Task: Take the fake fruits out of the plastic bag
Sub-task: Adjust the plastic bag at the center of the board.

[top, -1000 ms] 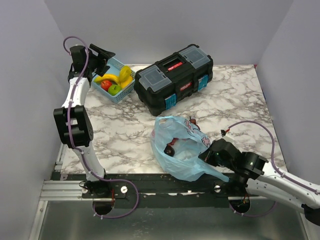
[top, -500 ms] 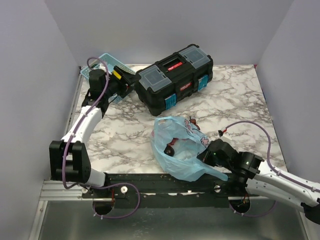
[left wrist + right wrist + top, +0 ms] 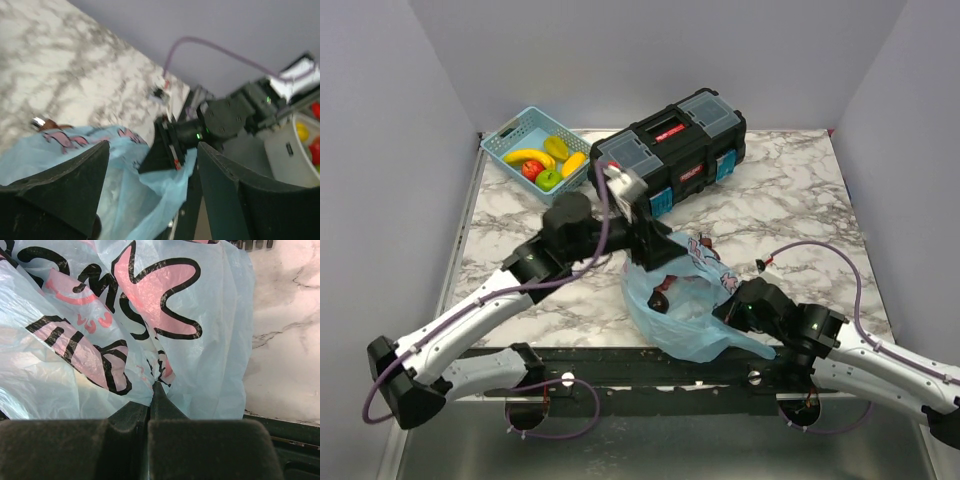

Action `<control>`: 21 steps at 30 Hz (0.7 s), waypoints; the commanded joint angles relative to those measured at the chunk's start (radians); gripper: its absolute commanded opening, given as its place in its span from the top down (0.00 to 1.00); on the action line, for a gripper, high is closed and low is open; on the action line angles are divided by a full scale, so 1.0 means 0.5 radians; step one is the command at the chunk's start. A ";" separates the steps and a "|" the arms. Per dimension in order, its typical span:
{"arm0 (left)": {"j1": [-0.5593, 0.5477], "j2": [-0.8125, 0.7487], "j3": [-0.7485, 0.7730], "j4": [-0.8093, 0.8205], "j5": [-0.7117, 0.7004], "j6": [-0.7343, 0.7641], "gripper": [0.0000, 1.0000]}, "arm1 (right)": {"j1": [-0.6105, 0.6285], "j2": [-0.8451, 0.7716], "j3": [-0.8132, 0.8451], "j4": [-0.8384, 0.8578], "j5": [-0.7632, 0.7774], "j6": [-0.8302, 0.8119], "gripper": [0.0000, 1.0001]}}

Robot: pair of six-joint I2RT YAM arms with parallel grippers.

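The light-blue plastic bag (image 3: 692, 318) lies crumpled near the table's front edge, and a dark red fake fruit (image 3: 665, 296) shows through its open mouth. My right gripper (image 3: 732, 312) is shut on a fold of the bag (image 3: 150, 315) at its right side, the fingertips (image 3: 156, 390) pinching the film. My left gripper (image 3: 652, 255) hovers open over the bag's back left rim. In the left wrist view its fingers (image 3: 65, 185) stand wide apart above the bag (image 3: 130, 200), with nothing between them. Several fake fruits (image 3: 548, 165) lie in the blue basket.
The blue lattice basket (image 3: 505, 135) stands at the back left corner. A black toolbox (image 3: 670, 150) sits behind the bag, close to my left wrist. A small brown metal piece (image 3: 705, 243) lies by the bag's far edge.
My left arm swung from the basket at the back left up and over to above the bag, and its jaws narrowed a little. The right gripper kept its hold on the bag.
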 commanded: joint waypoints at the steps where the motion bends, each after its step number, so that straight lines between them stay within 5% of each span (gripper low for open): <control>1: -0.475 0.191 -0.147 -0.257 -0.279 0.398 0.33 | 0.012 0.025 -0.014 0.030 0.017 -0.011 0.99; 9: -0.616 0.301 -0.396 -0.240 -0.618 0.239 0.44 | 0.010 0.001 -0.043 0.016 0.013 0.022 0.99; 21: -0.619 0.999 -0.150 -0.386 -0.392 0.207 0.48 | 0.013 0.023 -0.044 0.068 -0.002 0.010 0.99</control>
